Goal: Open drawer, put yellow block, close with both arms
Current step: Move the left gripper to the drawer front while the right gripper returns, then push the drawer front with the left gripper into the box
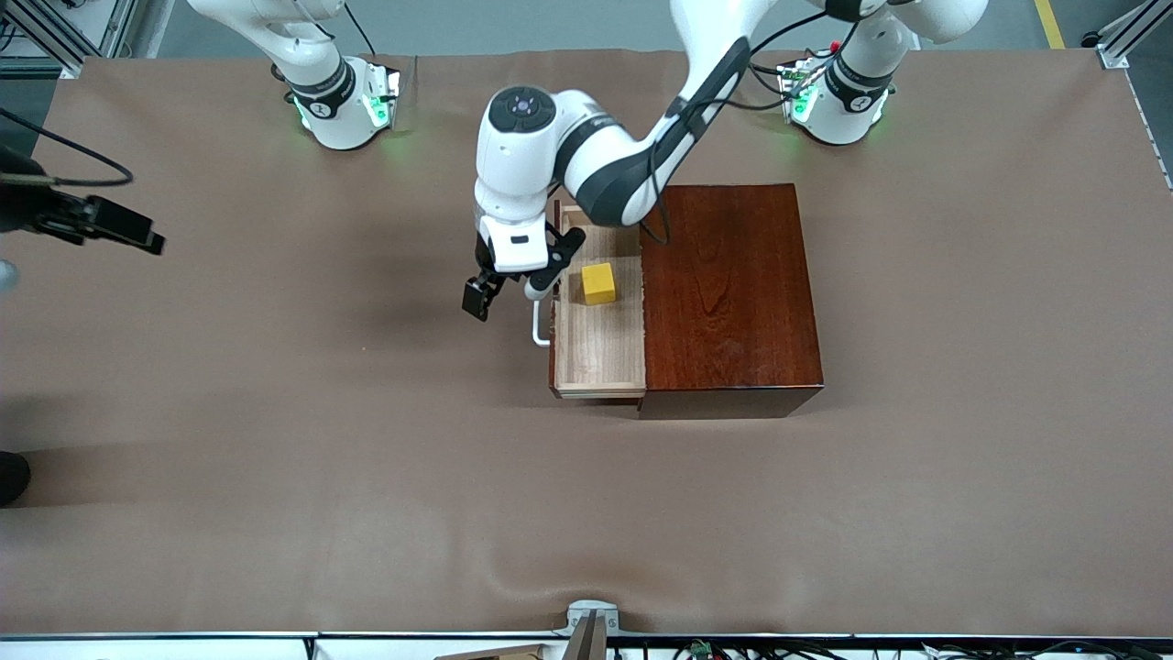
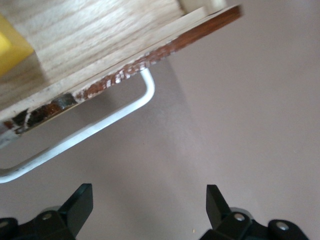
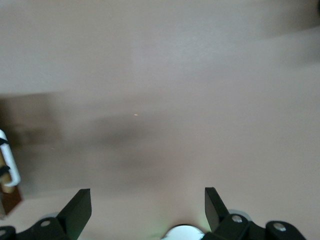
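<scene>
Front view, yellow cube [image 1: 598, 283], pale-wood drawer [image 1: 600, 353]

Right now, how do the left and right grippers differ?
The left gripper hangs in front of the open drawer, by its white handle; the right gripper is over bare table, away from the box. Both stand open, holding nothing.

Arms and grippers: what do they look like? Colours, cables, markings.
Both arms are white, jointed, with black-grey joint bands and green-lit bases. A black cable runs along the left arm. The left gripper and right gripper have black two-finger jaws with silver screws at the finger mounts.
</scene>
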`<state>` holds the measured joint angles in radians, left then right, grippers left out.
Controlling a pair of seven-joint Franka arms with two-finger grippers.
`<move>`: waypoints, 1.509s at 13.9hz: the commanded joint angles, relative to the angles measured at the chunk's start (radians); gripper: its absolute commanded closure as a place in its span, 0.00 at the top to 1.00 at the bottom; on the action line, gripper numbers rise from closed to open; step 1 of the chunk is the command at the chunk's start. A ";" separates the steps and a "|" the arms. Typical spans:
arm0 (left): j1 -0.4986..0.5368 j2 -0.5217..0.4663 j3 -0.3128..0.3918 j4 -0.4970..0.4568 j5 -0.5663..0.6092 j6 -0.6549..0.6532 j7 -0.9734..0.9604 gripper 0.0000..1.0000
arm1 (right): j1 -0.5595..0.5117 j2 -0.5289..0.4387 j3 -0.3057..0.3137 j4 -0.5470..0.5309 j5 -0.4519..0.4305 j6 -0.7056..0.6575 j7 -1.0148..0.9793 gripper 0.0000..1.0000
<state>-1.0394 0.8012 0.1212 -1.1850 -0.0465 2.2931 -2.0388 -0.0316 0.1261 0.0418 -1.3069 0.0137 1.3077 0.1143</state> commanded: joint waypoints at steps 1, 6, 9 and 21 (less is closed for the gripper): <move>-0.040 0.052 0.054 0.042 0.011 0.025 -0.154 1.00 | -0.008 -0.103 0.020 -0.129 -0.046 0.050 -0.065 1.00; -0.041 0.064 0.054 0.030 0.019 -0.030 -0.173 1.00 | -0.010 -0.223 0.018 -0.325 -0.046 0.154 -0.213 1.00; -0.040 0.072 0.052 0.028 0.022 -0.066 -0.172 1.00 | -0.027 -0.223 0.021 -0.316 -0.044 0.142 -0.314 1.00; 0.028 0.012 0.055 0.018 0.047 -0.262 -0.135 1.00 | -0.047 -0.175 0.020 -0.209 -0.037 0.136 -0.317 1.00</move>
<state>-1.0346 0.8532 0.1716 -1.1562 -0.0360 2.0920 -2.1821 -0.0592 -0.0559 0.0453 -1.5328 -0.0152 1.4460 -0.1847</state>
